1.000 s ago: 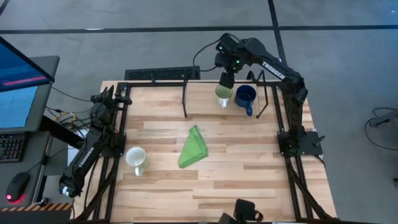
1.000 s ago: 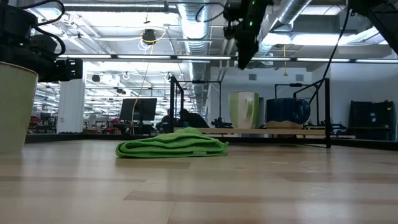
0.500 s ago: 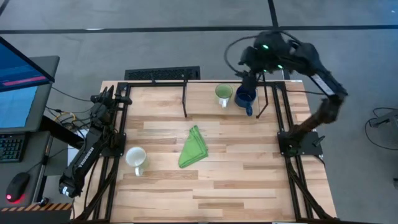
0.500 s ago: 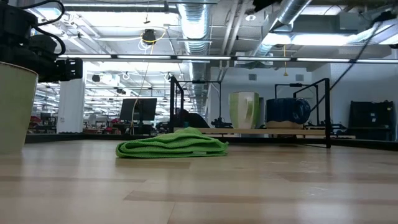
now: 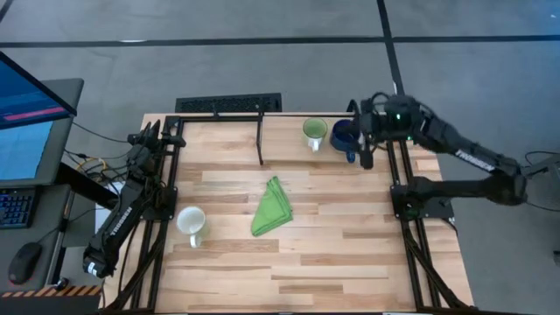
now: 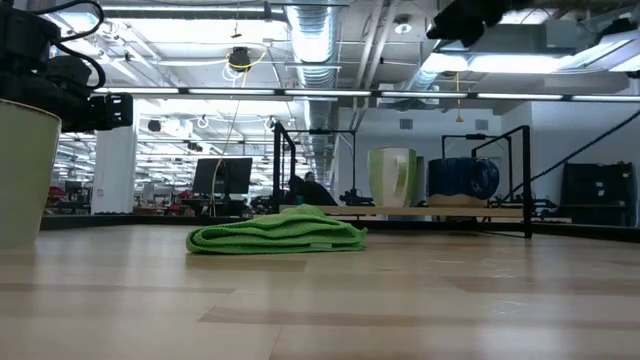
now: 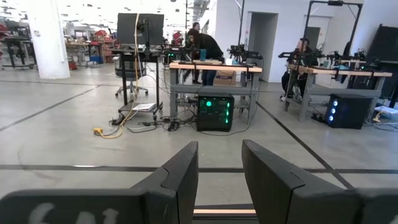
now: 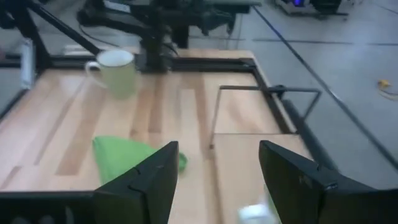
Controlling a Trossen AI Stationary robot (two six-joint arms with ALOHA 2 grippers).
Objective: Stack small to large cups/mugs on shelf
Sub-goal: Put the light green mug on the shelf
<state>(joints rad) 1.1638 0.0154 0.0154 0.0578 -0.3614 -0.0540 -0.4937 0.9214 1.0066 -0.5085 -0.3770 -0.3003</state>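
The light green mug [image 5: 314,132] and the dark blue mug [image 5: 343,135] stand upright side by side on the shelf [image 5: 289,144] at the table's far edge; both show in the low view, green mug [image 6: 392,177], blue mug [image 6: 462,179]. The white mug [image 5: 190,222] stands upright on the table near the left edge. My right gripper [image 5: 362,150] is open and empty, high up to the right of the blue mug. My left gripper [image 5: 178,140] is open and empty at the table's far left corner.
A folded green cloth [image 5: 272,207] lies mid-table. Black posts [image 5: 261,140] and a rail frame the shelf. The right wrist view looks across the table at the white mug [image 8: 115,71] and the cloth [image 8: 124,158]. Bare wood lies along the near half.
My right gripper has gone from above the light green mug up and toward the table's right edge, turning to face the table's left. Both mugs on the shelf have stayed put.
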